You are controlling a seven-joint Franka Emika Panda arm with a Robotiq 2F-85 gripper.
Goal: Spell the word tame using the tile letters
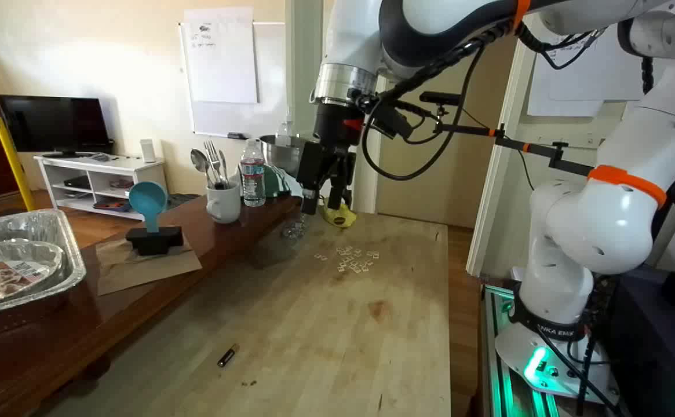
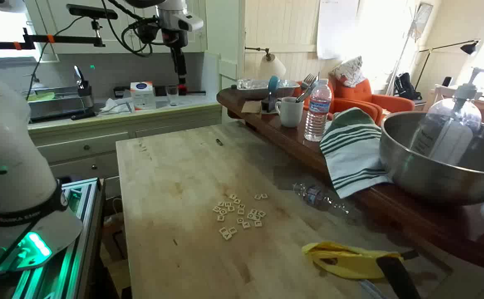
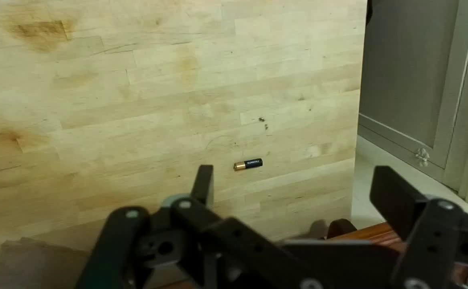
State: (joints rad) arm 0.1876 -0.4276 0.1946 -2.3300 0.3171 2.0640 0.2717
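The white arm (image 1: 627,226) rises from beside the worktop (image 1: 314,330), arches high over it and bends straight down at its end, so the gripper (image 1: 321,206) hangs in the air with its fingers (image 3: 204,184) pointing downward. Those 2 fingers stand wide apart, released, as the wrist view makes plain. Through the gap between them in that view I can see a battery (image 3: 248,164), lying well below on the wood.

The tile letters (image 2: 241,211) are down on the worktop, well apart from the gripper, lower and off to its side. Only 3 of them show in the wrist view, at the left edge, outside the spread fingers. In both exterior views they form a loose scatter of small cream squares, most of them bunched together at odd angles. A pair sits side by side a little away from the bunch, toward a clear bottle (image 2: 314,195) lying on its side. Many of the marks are too small for me to read.

A yellow object (image 2: 345,262) lies apart from the tiles, toward the brown counter (image 1: 215,240), which bears a white mug (image 2: 290,113) of cutlery (image 1: 199,159) and an upright water bottle (image 2: 318,109).
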